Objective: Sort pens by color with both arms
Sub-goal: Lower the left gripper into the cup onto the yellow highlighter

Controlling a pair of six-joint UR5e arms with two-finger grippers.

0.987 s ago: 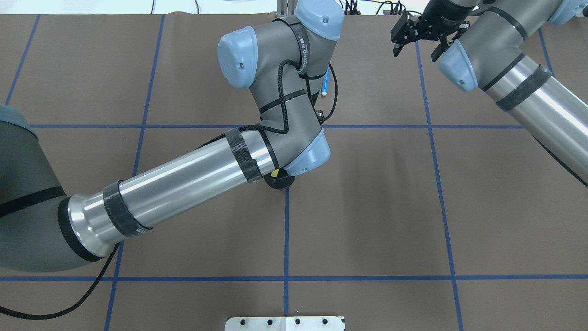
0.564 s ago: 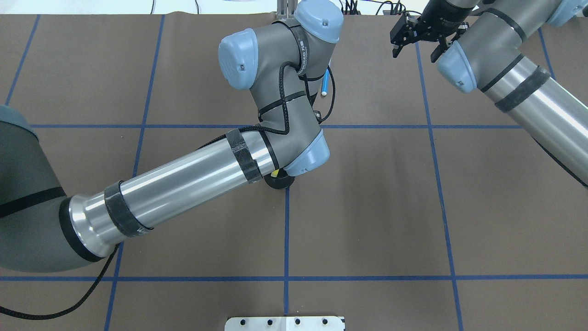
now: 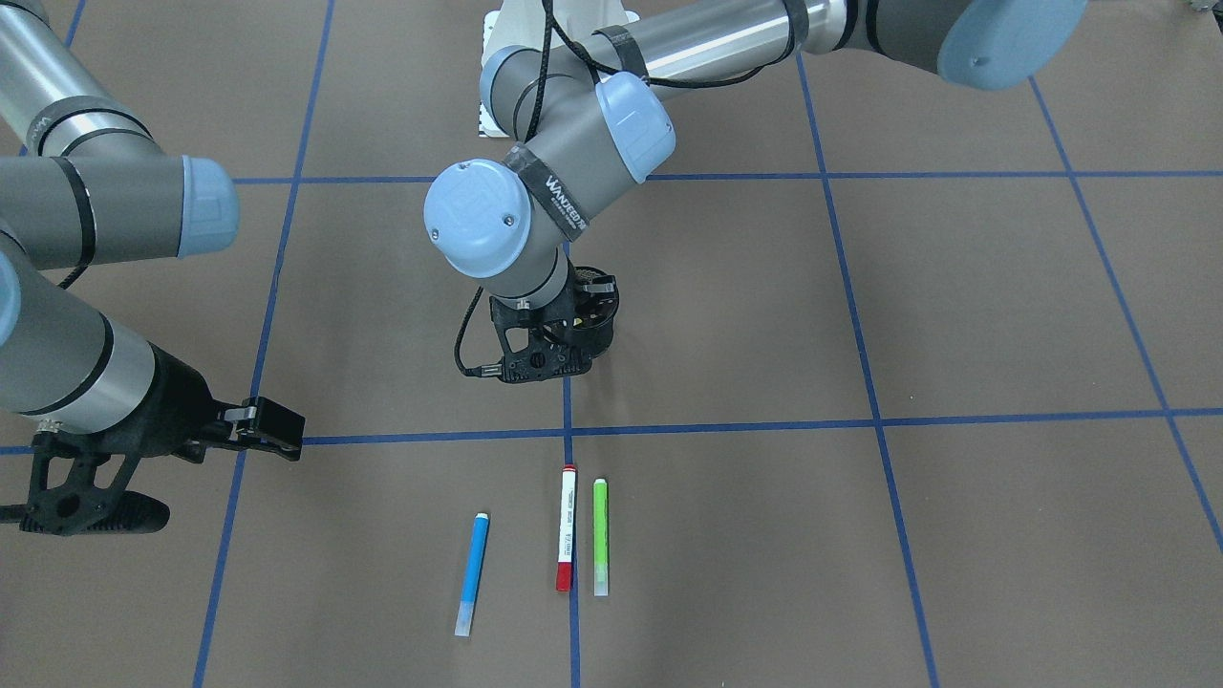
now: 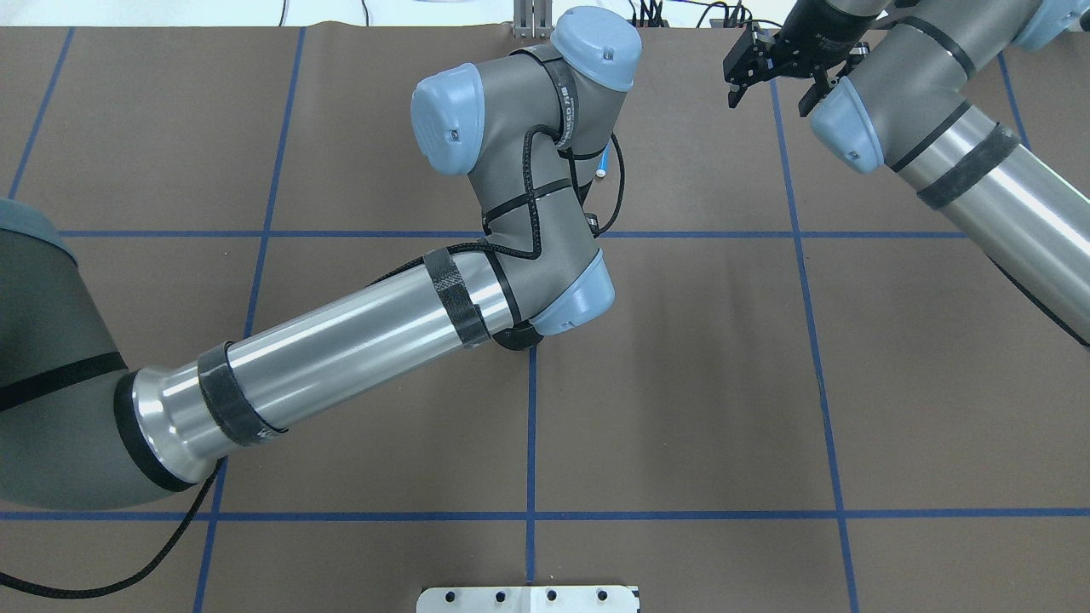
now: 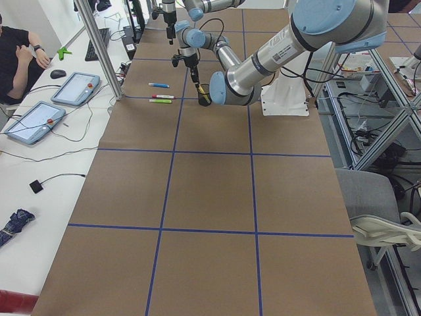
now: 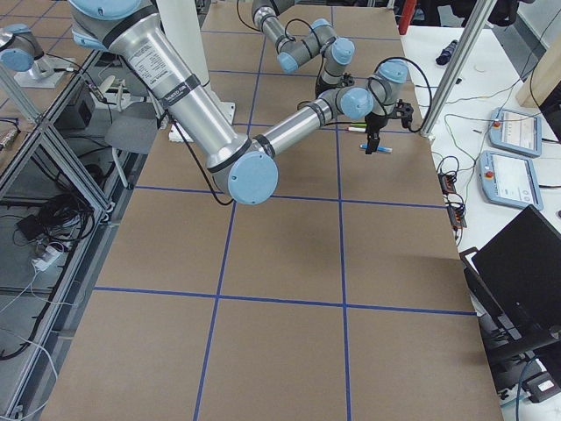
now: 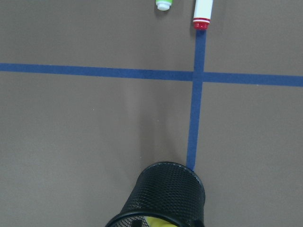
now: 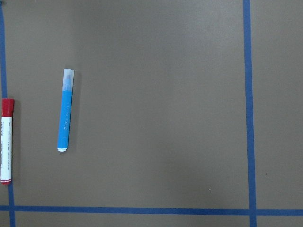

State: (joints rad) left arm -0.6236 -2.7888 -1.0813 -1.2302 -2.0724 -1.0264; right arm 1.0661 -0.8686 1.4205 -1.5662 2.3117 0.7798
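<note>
Blue pen points cap away from robot.

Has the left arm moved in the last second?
Yes. Overhead, the left arm slid slightly down-right, now hiding more of the mesh cup.

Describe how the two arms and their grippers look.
The left arm and right arm share shiny silver tubes, matte grey joint housings and pale blue round caps, with black bands wrapped round the tubes. A black braided cable runs along the left arm, and a black strap near its wrist carries white lettering. The left gripper and right gripper are black and two-fingered.
</note>
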